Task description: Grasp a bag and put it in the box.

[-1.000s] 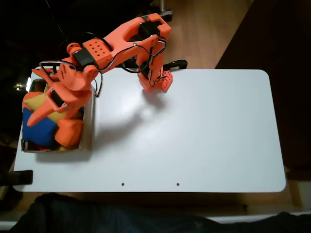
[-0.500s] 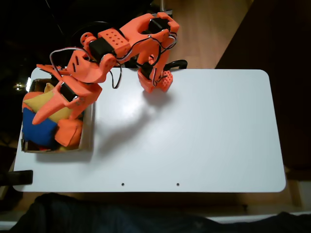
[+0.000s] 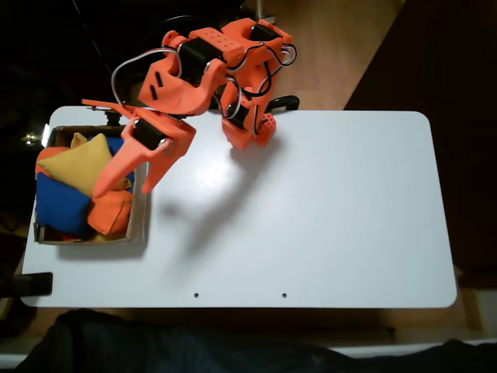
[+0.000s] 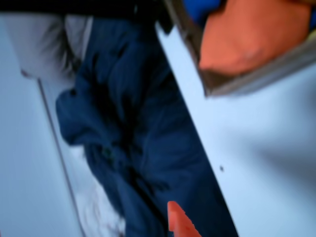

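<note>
The blue bag (image 3: 58, 206) lies in the brown cardboard box (image 3: 140, 217) at the table's left end in the fixed view, beside a yellow bag (image 3: 80, 162) and an orange bag (image 3: 109, 212). My orange gripper (image 3: 124, 190) hangs above the box's right wall, open, with nothing between its fingers. One finger reaches over the yellow bag and the other over the table. The blurred wrist view shows one orange fingertip (image 4: 178, 223), the box corner (image 4: 217, 85), the orange bag (image 4: 252, 34) and a sliver of the blue bag (image 4: 203, 7).
The white table (image 3: 311, 210) stretches bare to the right of the box. The arm's base (image 3: 248, 128) stands at the back edge. Dark blue cloth (image 4: 133, 143) lies beyond the table's front edge in the wrist view.
The arm has lifted and swung right, carrying the open gripper from above the box to above its right wall. The blue bag stays in the box.
</note>
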Robot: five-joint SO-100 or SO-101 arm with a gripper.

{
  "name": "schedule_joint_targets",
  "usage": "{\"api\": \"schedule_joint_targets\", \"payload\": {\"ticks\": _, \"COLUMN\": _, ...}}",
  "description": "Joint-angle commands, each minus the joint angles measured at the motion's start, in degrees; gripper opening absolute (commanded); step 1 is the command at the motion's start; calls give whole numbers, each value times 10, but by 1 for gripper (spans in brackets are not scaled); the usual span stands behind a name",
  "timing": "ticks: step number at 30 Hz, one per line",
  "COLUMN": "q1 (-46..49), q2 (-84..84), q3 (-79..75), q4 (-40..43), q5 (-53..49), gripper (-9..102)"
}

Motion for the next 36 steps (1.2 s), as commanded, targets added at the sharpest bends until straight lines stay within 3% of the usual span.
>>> {"api": "schedule_joint_targets", "payload": {"ticks": 1, "q1": -25, "q2": 40, "q3": 9, "q4": 3, "q5": 4, "gripper": 63}}
{"api": "schedule_joint_targets", "payload": {"ticks": 36, "q1": -292, "q2": 302, "q3": 241, "q4": 2, "q5": -5, "gripper": 36}}
